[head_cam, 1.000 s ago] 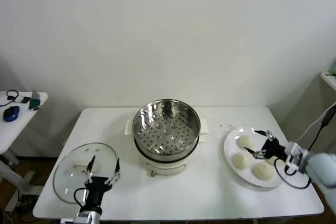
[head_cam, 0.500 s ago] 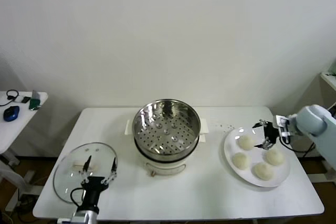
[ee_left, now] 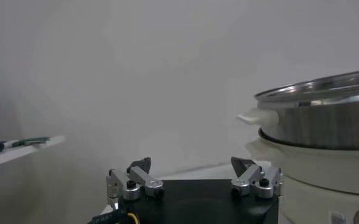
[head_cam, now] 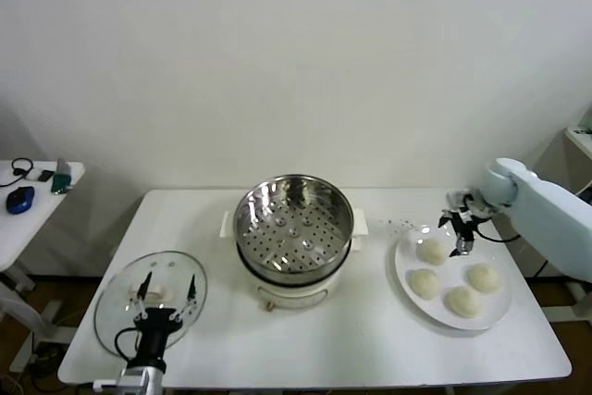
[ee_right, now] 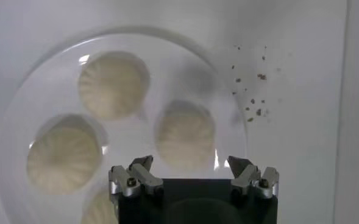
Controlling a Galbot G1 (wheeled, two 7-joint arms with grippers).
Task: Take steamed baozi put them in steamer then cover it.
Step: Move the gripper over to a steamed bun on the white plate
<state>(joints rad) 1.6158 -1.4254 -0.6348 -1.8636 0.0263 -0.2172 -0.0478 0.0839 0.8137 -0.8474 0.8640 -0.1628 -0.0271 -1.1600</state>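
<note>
Several cream-white baozi (head_cam: 432, 251) lie on a white plate (head_cam: 452, 271) at the table's right. My right gripper (head_cam: 460, 224) hovers open above the plate's far edge, nothing between its fingers. In the right wrist view the right gripper (ee_right: 190, 163) looks straight down on a baozi (ee_right: 185, 137), with others (ee_right: 113, 84) beside it on the plate (ee_right: 39, 97). The steel steamer (head_cam: 294, 228) stands uncovered in the middle, its perforated tray bare. My left gripper (head_cam: 165, 289) waits open above the glass lid (head_cam: 116, 312) at the near left. The left wrist view shows the left gripper (ee_left: 191, 164) and the steamer (ee_left: 319, 122) side-on.
Dark crumbs (head_cam: 400, 222) dot the table between the steamer and the plate. A small side table (head_cam: 37, 193) with a blue mouse (head_cam: 20, 199) stands off to the left. A shelf edge (head_cam: 581, 136) shows at the far right.
My right gripper has swung from the plate's right side to its far edge, still open. The left gripper has drifted slightly left and nearer over the lid.
</note>
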